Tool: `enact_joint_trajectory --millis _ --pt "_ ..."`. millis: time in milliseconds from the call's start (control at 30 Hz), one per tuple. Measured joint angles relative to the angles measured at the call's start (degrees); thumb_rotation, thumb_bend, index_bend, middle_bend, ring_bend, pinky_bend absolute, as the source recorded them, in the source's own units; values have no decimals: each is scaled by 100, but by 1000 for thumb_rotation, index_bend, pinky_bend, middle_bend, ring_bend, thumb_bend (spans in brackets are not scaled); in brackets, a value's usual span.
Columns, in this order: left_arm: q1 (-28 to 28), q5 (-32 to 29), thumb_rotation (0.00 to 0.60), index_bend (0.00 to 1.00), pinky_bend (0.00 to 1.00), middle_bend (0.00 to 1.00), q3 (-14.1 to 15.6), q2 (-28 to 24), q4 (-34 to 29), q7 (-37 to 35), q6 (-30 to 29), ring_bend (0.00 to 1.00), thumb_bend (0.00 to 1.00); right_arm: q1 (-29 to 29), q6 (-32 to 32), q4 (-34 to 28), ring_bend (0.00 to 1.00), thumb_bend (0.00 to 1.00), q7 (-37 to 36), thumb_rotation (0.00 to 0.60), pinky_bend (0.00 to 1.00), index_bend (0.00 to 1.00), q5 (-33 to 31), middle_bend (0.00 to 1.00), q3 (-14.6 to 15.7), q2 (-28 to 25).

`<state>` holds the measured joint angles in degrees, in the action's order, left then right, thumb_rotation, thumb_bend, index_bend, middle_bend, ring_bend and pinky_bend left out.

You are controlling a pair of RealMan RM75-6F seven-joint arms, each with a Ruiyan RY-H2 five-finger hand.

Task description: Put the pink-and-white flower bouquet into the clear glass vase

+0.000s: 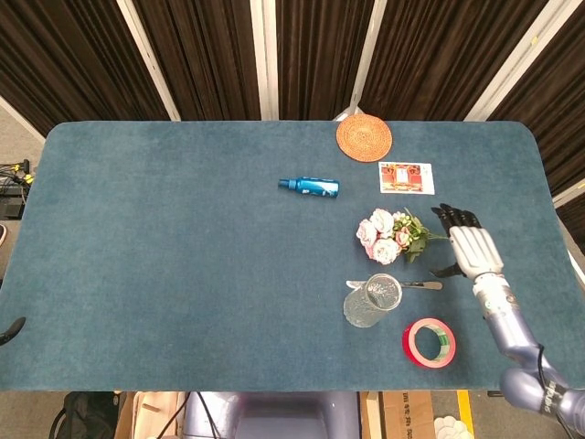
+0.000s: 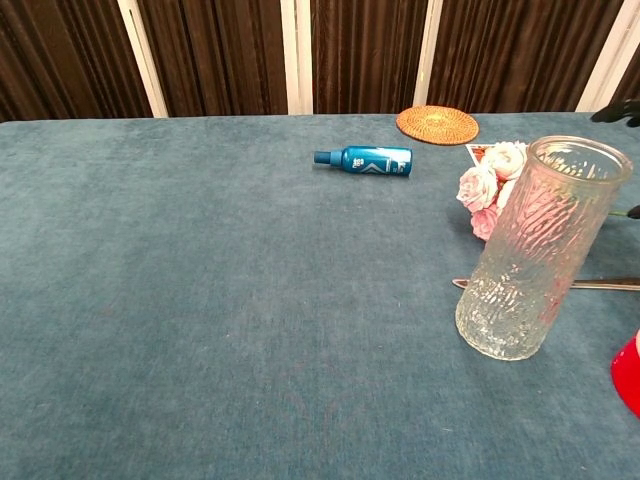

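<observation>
Head view: my right hand (image 1: 471, 249) hovers over the table (image 1: 164, 256) near its right edge, fingers spread and straight, holding nothing. Its dark fingertips (image 1: 454, 216) point toward the far edge and sit just beside the stem end of the bouquet (image 1: 391, 236); I cannot tell whether they touch it. The bouquet lies flat on the right half of the table, blooms pointing left, stem pointing right. The vase (image 1: 373, 301) stands upright nearer the front edge, just in front of the bouquet and apart from it. A metal tool (image 1: 419, 285) lies flat behind the vase. A red tape roll (image 1: 429, 343) sits by the front edge, right of the vase. A blue bottle (image 1: 310, 187) lies on its side near mid-table. A card (image 1: 406, 177) and a woven coaster (image 1: 364, 137) lie toward the far edge.

Chest view: vase (image 2: 540, 247) large in the foreground, pink blooms (image 2: 485, 188) behind it. Of my left hand, only a dark fingertip shows, at the head view's left edge.
</observation>
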<state>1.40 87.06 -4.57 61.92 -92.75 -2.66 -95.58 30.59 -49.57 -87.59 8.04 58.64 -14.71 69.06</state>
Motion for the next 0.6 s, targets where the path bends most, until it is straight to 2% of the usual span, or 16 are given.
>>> enact_joint_trajectory --millis 600 --pt "-23 -26 600 95 42 0 11 21 -67 148 72 0 220 886 510 435 6 142 529 600 0 13 -874 39 20 806"
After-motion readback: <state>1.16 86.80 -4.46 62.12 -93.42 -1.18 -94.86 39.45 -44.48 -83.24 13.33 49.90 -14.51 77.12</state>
